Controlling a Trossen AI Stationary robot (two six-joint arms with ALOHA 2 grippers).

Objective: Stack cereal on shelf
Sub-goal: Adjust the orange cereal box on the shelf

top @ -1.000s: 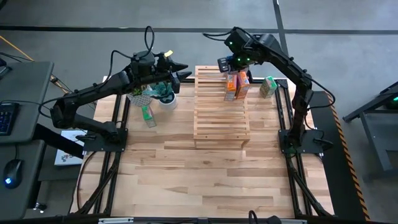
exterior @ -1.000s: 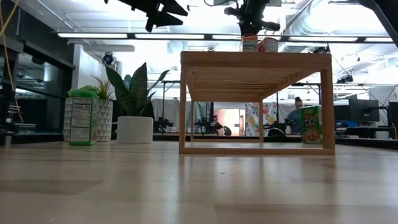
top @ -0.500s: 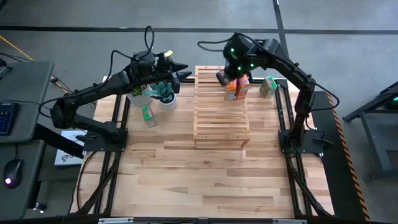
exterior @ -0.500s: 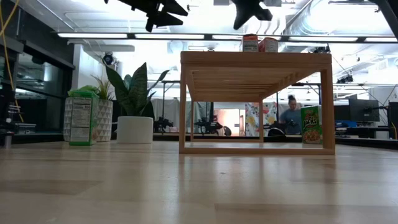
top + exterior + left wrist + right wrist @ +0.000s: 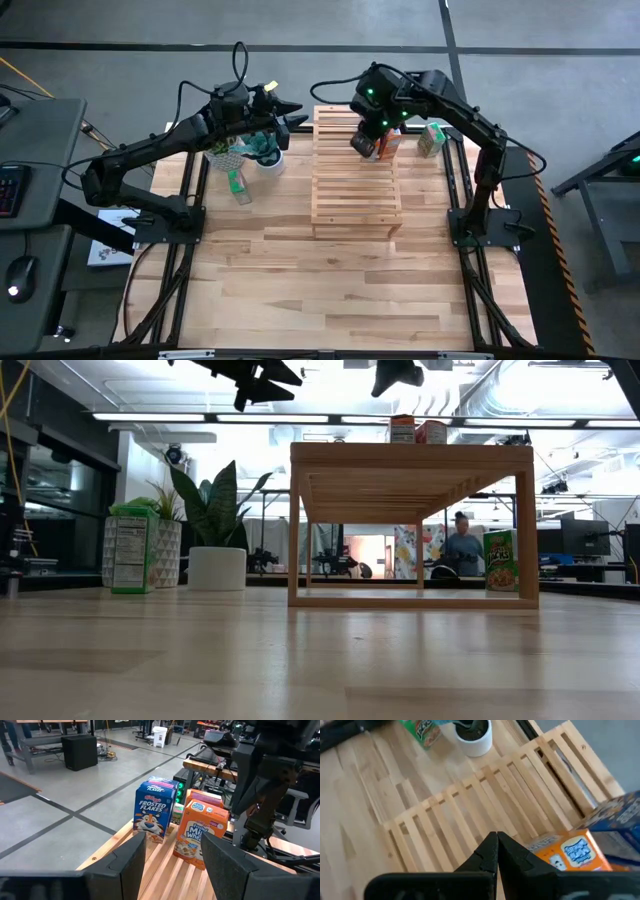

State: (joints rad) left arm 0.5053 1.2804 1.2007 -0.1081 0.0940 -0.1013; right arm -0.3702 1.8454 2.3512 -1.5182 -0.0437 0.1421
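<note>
A blue cereal box (image 5: 150, 810) and an orange cereal box (image 5: 200, 827) stand upright on the far end of the slatted wooden shelf (image 5: 355, 185). One green cereal box (image 5: 432, 140) stands on the table right of the shelf, another (image 5: 237, 185) on the left. My right gripper (image 5: 362, 143) hovers shut above the shelf top, just left of the orange box (image 5: 570, 852), touching nothing. My left gripper (image 5: 172, 865) hangs open and empty in the air left of the shelf's far end, pointing at the boxes.
Two potted plants (image 5: 262, 152) stand on the table below my left arm, beside the left green box. The near half of the plank tabletop (image 5: 320, 290) is bare. A person (image 5: 462, 545) shows in the room beyond the table.
My right gripper has moved toward the table's near edge, over the slats, rolling about its own axis as it went. It has stayed shut. The boxes stand where they were.
</note>
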